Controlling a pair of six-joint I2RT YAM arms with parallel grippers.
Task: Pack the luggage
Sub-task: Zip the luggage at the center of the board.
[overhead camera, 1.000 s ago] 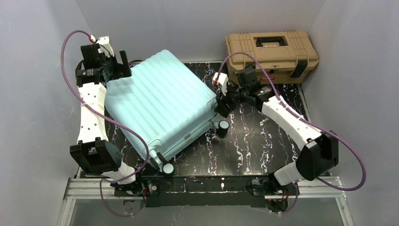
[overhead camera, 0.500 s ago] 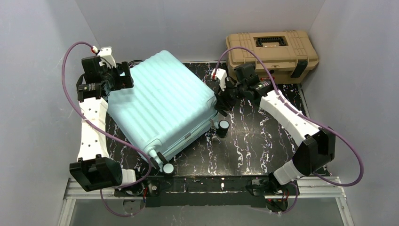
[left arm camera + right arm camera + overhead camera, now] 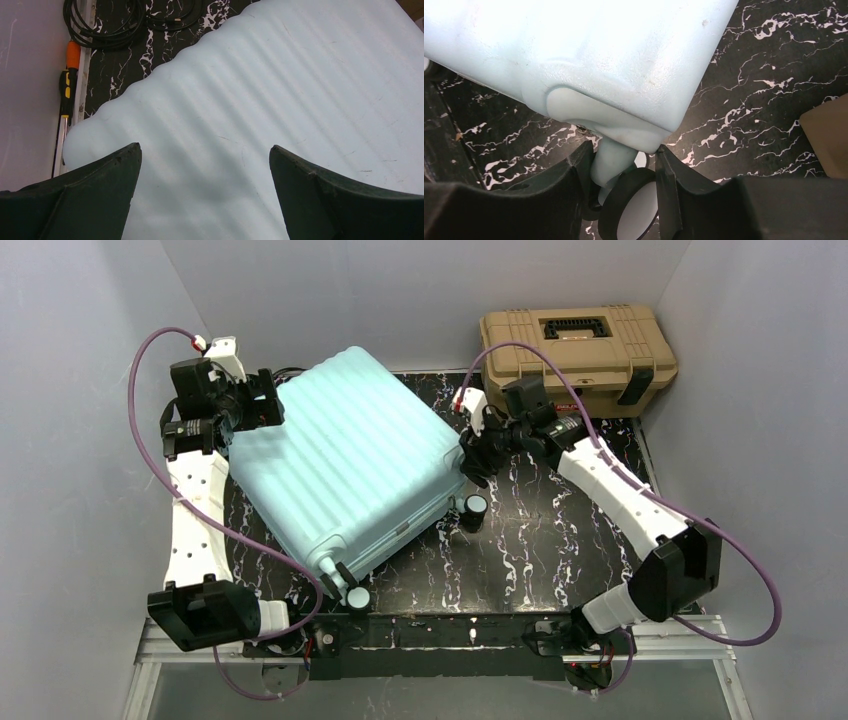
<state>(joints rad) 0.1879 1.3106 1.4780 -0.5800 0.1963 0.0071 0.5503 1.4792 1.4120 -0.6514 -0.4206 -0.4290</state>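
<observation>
The luggage (image 3: 340, 460), a closed pale mint ribbed suitcase, lies flat and skewed on the black marbled table (image 3: 540, 540). My left gripper (image 3: 262, 400) hovers open over its far left corner; in the left wrist view the fingers straddle bare ribbed shell (image 3: 275, 100) with nothing between them (image 3: 205, 155). My right gripper (image 3: 468, 462) is at the suitcase's right corner. In the right wrist view its fingers (image 3: 624, 150) are closed on a black caster wheel (image 3: 634, 205) and its mint stem, under the shell (image 3: 599, 60).
A tan toolbox (image 3: 577, 358) with black latches stands at the back right; its corner (image 3: 826, 135) shows in the right wrist view. Three more wheels (image 3: 474, 508) (image 3: 356, 598) stick out along the near side. Black cables (image 3: 125, 20) and an orange-handled tool (image 3: 70, 75) lie behind the suitcase.
My right gripper has closed in from a wider stance onto the corner wheel. My left arm has shifted slightly toward the suitcase corner, its gripper still wide open.
</observation>
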